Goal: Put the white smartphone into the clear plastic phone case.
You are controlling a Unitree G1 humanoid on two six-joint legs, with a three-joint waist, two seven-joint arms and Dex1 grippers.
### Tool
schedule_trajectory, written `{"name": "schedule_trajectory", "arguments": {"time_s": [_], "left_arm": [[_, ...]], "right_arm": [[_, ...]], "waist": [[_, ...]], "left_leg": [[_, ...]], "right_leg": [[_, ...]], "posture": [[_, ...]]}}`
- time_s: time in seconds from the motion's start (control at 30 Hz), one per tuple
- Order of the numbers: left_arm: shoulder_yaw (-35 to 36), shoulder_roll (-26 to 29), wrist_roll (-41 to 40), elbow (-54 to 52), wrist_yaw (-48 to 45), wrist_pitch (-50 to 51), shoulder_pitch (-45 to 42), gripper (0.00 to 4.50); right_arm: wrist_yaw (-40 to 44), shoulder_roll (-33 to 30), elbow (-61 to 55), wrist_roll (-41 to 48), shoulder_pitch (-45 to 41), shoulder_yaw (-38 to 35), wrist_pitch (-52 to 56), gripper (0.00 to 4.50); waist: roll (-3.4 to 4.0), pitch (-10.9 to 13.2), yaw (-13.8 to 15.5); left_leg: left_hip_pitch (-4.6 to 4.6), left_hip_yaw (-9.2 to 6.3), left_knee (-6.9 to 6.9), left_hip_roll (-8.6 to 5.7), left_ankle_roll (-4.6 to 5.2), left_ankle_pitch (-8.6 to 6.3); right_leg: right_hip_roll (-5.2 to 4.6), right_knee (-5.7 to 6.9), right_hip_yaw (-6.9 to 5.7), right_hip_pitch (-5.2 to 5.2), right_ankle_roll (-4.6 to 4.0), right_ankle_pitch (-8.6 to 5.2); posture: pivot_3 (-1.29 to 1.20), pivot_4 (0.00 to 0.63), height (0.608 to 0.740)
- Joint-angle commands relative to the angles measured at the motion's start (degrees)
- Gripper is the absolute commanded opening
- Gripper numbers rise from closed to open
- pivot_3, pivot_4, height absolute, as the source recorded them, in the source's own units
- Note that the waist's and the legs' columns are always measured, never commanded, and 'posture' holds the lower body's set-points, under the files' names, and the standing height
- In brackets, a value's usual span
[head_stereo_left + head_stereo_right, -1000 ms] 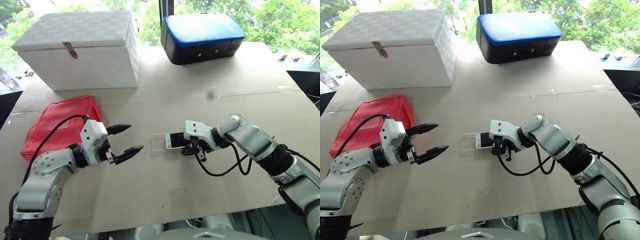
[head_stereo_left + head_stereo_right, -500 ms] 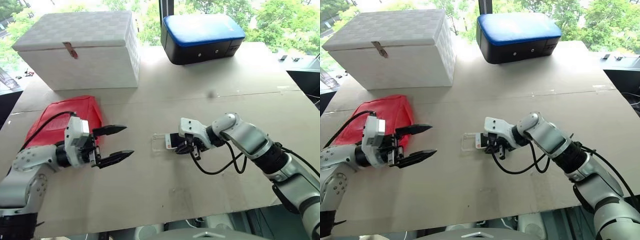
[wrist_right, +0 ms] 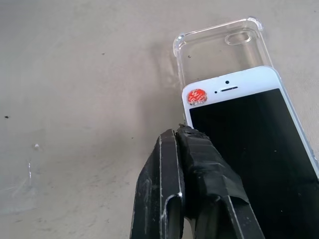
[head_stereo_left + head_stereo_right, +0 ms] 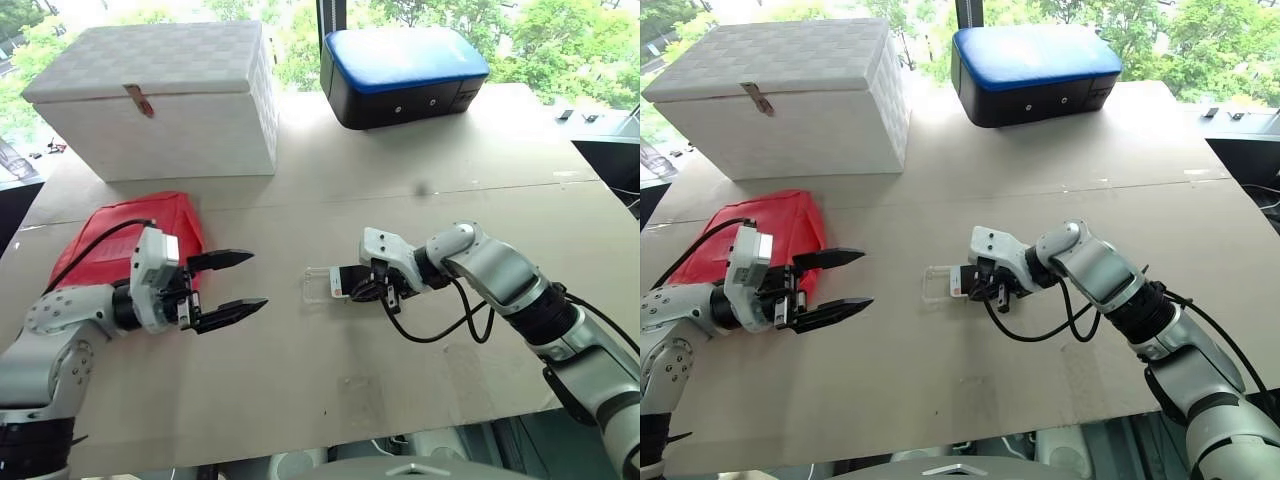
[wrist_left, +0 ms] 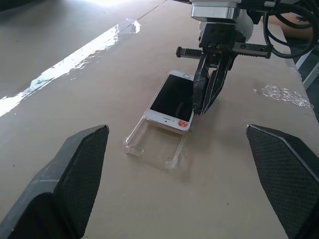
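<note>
The white smartphone (image 3: 249, 129) lies screen up mid-table, one end resting over the clear plastic phone case (image 3: 219, 50). The case's far end with the camera hole sticks out past the phone. My right gripper (image 4: 372, 292) is shut, with its taped tips against the phone's long edge near an orange sticker (image 3: 198, 96). The left wrist view shows the phone (image 5: 172, 102), the case (image 5: 154, 145) and those shut fingers (image 5: 204, 89). My left gripper (image 4: 258, 280) is open, level, and a hand's width left of the case, touching nothing.
A red fabric bag (image 4: 125, 235) lies under my left forearm. A white woven box (image 4: 160, 95) stands at the back left and a blue-topped black case (image 4: 405, 75) at the back centre. The table's near edge (image 4: 330, 440) is close to both arms.
My left gripper has drawn back a little to the left and turned, still open. The right gripper has moved a little to the left and up; the phone and case have stayed put.
</note>
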Motion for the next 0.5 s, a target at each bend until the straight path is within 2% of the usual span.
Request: {"name": "schedule_trajectory", "arguments": {"time_s": [0.03, 0.13, 0.5], "left_arm": [[0.40, 0.50, -1.40, -2.71, -0.13, 0.99, -0.24, 4.50], [0.65, 0.96, -1.96, -3.15, -1.16, 1.83, 0.34, 4.50], [1.22, 0.21, -2.49, -4.71, -0.89, 2.72, 1.20, 4.50]], "right_arm": [[0.25, 0.83, -1.79, 2.51, -1.32, -3.68, 0.05, 0.02], [-1.03, 2.47, -0.63, 3.54, -2.07, -5.49, 0.50, 0.02], [-3.47, 4.43, 5.79, -3.32, -0.90, 0.81, -5.19, 0.02]], "waist": [[0.00, 0.00, 0.00], [0.00, 0.00, -0.04], [-0.02, -0.01, -0.07]], "left_leg": [[0.00, 0.00, 0.00, 0.00, 0.00, 0.00], [0.00, 0.00, 0.00, 0.00, 0.00, 0.00], [0.00, 0.02, 0.00, -0.02, 0.00, 0.00]], "right_leg": [[0.00, 0.00, 0.01, 0.00, 0.00, 0.00], [0.00, 0.00, 0.01, 0.00, 0.00, 0.00], [0.01, 0.01, 0.08, 0.00, 0.00, 0.00]], "posture": [[0.00, 0.150, 0.740], [0.00, 0.150, 0.740], [0.00, 0.150, 0.740]]}}
